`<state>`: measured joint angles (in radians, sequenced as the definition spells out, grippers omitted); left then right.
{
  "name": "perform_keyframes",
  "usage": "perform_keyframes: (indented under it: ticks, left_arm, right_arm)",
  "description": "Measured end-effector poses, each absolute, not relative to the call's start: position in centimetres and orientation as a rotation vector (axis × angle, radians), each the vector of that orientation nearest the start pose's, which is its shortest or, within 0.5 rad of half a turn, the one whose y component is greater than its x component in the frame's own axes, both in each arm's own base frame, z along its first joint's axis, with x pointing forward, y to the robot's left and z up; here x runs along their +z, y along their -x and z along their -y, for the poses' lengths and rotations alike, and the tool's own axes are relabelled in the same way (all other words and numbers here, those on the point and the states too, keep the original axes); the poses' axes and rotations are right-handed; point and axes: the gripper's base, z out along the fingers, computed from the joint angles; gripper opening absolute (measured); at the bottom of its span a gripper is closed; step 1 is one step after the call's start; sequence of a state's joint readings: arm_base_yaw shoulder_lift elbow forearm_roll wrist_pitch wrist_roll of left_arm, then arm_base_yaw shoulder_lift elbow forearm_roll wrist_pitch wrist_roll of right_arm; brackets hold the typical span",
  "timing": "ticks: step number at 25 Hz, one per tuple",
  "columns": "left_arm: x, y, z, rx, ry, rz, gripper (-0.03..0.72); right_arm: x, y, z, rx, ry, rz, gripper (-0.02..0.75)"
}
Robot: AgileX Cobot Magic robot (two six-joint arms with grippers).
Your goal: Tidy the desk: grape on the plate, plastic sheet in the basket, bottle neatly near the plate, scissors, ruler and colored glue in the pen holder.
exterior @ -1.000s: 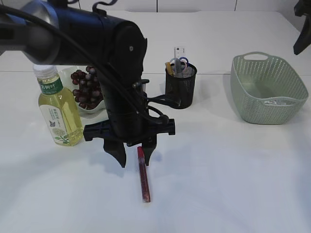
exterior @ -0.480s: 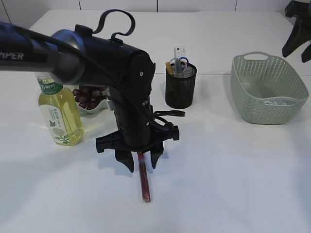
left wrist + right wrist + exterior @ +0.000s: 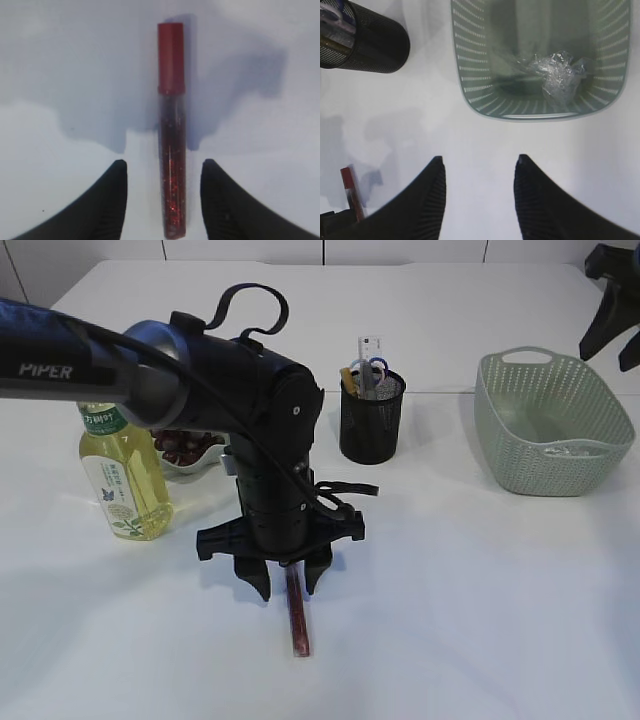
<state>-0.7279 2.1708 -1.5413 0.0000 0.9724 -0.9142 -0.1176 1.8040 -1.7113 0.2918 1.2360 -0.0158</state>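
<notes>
On the tabletop (image 3: 480, 580), the bottle (image 3: 122, 472) stands left, the plate (image 3: 185, 462) of grapes (image 3: 185, 445) just behind it. The pen holder (image 3: 371, 416) sits centre-back, the basket (image 3: 550, 425) right, plastic sheet (image 3: 557, 70) inside. The glue (image 3: 296, 612) lies in front, between the left end effector (image 3: 286, 585) fingers.

Items counted: one red glitter glue tube (image 3: 296, 615), one bottle (image 3: 122, 475), one grape bunch (image 3: 185, 445), one mesh pen holder (image 3: 371, 420), one green basket (image 3: 550, 425), one crumpled plastic sheet (image 3: 559, 70), one pair of scissors (image 3: 371, 370), one ruler (image 3: 369, 347).
</notes>
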Motion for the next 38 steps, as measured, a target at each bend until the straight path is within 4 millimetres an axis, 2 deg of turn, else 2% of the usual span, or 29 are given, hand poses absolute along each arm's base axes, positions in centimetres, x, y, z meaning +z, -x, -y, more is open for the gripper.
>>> perform_keyframes:
  ticks: [8, 19, 24, 33, 38]
  left_arm:
    - [13.3, -31.8, 28.1, -0.069, 0.269, -3.064, 0.341]
    - [11.5, -31.8, 28.1, -0.023, 0.272, -3.091, 0.317]
    - [11.4, -31.8, 28.1, -0.020, 0.262, -3.094, 0.298]
    - [11.0, -31.7, 28.2, -0.025, 0.231, -3.109, 0.216]
    - [11.0, -31.7, 28.2, -0.025, 0.192, -3.112, 0.078]
  right_arm:
    - [32.4, -38.5, 2.1, 0.377, -0.213, -2.772, 0.365]
    - [32.4, -38.5, 2.1, 0.377, -0.213, -2.772, 0.365]
    - [32.4, -38.5, 2.1, 0.377, -0.216, -2.772, 0.365]
    - [32.4, -38.5, 2.1, 0.377, -0.214, -2.772, 0.364]
    - [32.4, -38.5, 2.1, 0.376, -0.213, -2.772, 0.365]
